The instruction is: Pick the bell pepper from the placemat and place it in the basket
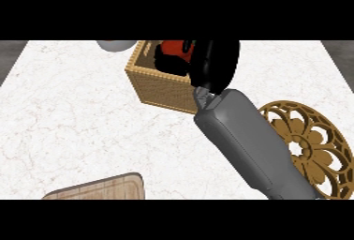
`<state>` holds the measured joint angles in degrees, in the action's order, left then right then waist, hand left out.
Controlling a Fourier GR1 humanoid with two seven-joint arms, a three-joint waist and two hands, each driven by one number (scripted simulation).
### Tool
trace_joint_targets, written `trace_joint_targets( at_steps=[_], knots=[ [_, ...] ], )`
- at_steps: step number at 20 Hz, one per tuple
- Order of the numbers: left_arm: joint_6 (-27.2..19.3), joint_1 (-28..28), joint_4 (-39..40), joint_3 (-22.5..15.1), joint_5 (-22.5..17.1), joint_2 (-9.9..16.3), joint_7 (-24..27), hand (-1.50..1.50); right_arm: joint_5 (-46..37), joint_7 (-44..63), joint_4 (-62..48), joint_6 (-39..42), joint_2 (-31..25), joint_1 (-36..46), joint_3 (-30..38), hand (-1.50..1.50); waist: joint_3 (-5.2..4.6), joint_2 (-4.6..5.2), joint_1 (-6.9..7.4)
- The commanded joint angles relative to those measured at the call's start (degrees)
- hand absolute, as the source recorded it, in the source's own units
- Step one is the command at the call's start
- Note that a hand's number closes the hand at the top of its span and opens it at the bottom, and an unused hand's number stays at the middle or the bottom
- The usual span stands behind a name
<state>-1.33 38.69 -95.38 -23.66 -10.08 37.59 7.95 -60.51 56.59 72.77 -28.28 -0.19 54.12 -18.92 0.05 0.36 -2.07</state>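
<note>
The right hand (207, 61) is positioned over the wicker basket (162, 86), fingers curled round the red bell pepper (176, 47) inside the rim. The round gold placemat (314, 140) lies on the marble bench (83, 117), right of the forearm.

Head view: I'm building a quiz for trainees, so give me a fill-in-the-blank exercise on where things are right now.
1. The right robot hand reaches into the woven ____.
2. The red bell pepper shows inside the basket, in the robot hand's ____.
3. The round carved placemat lies to the ____ of the basket.
4. The wooden board lies at the view's lower ____.

Missing words: basket; fingers; right; left
</note>
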Motion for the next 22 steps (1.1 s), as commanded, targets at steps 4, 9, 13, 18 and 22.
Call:
trace_joint_targets(
  at_steps=[4, 9, 13, 18, 22],
  knots=[
    [-3.37, -15.79, -9.65, 6.79, -1.15, -4.71, 5.79, 0.0, -1.42, 0.31, -1.21, -7.02, 0.18, 0.33, 4.28, -1.5, -0.03, -0.14, -1.82],
    [-3.46, -16.0, -10.13, 6.46, -1.26, -4.99, 5.55, 0.0, -1.92, -1.77, -3.39, -7.36, 0.18, 1.26, 5.05, -1.5, -0.08, 0.09, -1.13],
    [-2.73, -16.53, -10.36, 7.02, -1.48, -3.82, 5.4, 0.0, -1.82, -3.13, -3.55, -9.14, 0.18, 2.74, 5.47, -1.5, -0.03, 0.04, -0.91],
    [-2.72, -16.79, -9.28, 6.98, -1.81, -4.46, 5.92, 0.0, 1.0, -3.63, -1.49, -12.11, 0.18, 4.23, 8.12, -1.5, -0.03, -0.41, -0.91],
    [-3.47, -16.43, -8.82, 6.82, -1.62, -4.85, 5.52, 0.0, 4.2, -2.5, 0.78, -14.62, 0.18, 4.12, 12.31, -1.5, 0.11, -0.83, -1.93]
  ],
)
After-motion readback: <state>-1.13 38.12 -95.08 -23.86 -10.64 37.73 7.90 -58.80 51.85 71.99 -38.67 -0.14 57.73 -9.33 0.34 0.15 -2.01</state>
